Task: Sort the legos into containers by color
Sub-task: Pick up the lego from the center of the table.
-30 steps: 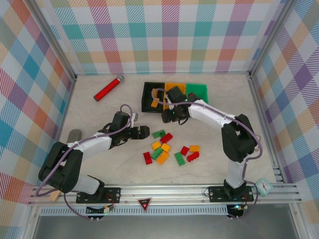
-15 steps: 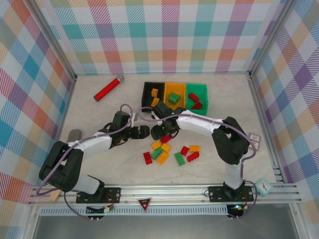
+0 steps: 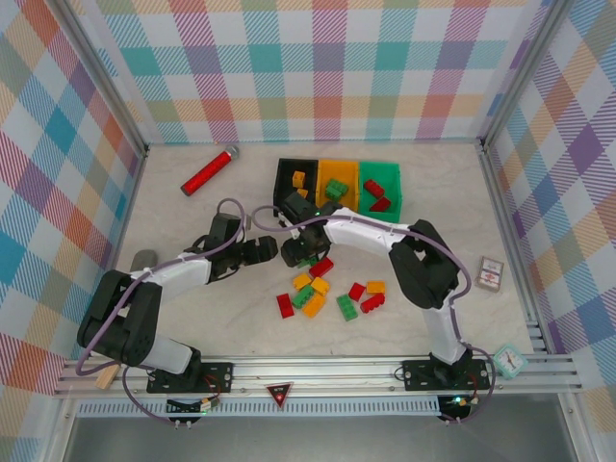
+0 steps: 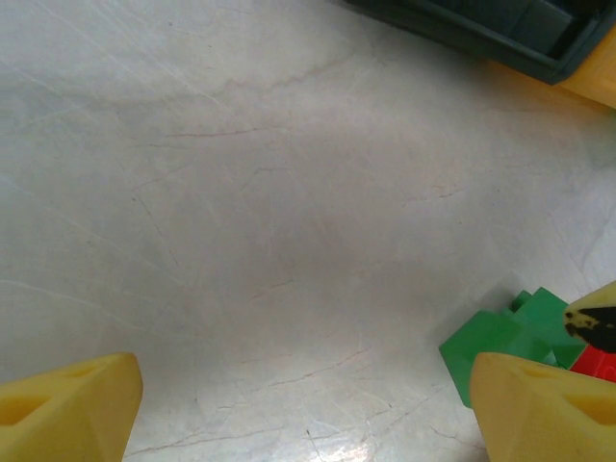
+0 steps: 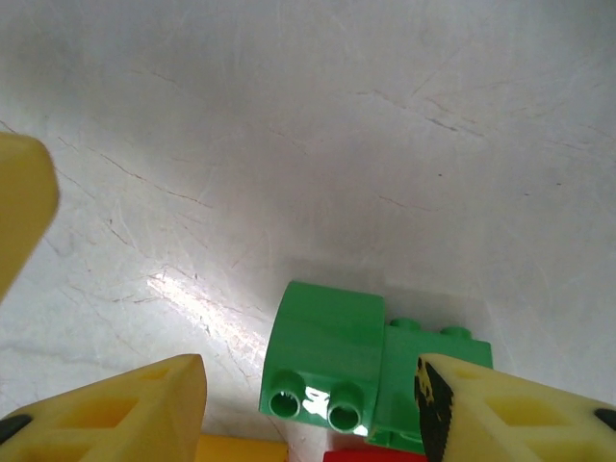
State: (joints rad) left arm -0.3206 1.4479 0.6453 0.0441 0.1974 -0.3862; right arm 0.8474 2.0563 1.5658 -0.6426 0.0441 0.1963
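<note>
Field notes. Toward the near edge of the table [image 3: 231, 322], the loose bricks [image 3: 314, 306] lay scattered around the middle in red, green and orange, none of them sorted.

Just beyond them my right gripper [image 3: 300, 252] sat low over the table. Its jaws were released and straddled a green brick [image 5: 327, 351], with nothing clenched yet. One finger stood clear of the brick; the other was just beside its studded end. A red brick [image 3: 322, 267] lay right against the green one, as far as I could tell.

My left gripper [image 4: 303, 414] hung just beside the right one, on the side of the left edge, spread wide and empty.

Near the far edge the bins [image 3: 281, 183] stood in a row. The black one held orange bricks, the orange one a green brick, the green one red bricks. A red cylinder [image 3: 210, 170] lay toward the far left corner.

Risks, as I judged them:
- The two grippers were close enough to knock fingers if either swung.
- Closing could drag the red brick along or skew the green one.
- The green brick looked like two pieces, and I couldn't tell whether they were joined. A slanted grip might shed part of it short of the bins.
</note>
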